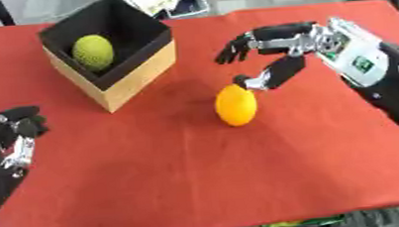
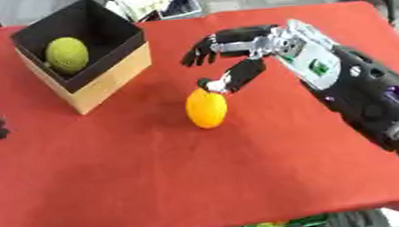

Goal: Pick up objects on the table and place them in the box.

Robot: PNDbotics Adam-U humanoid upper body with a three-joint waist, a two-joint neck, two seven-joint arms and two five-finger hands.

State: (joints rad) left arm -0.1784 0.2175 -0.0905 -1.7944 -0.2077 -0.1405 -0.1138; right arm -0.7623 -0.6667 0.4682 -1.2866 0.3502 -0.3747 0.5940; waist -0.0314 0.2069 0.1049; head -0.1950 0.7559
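An orange fruit lies on the red table near the middle. My right hand hovers just above and behind it, open, with the thumb tip close to the fruit's top and the fingers stretched toward the box. A black-lined cardboard box stands at the far left and holds a yellow-green fruit. My left hand hovers at the lower left edge with its fingers relaxed and nothing in it.
Clutter in white and blue lies beyond the table's far edge behind the box. Something green and yellow shows below the table's near edge.
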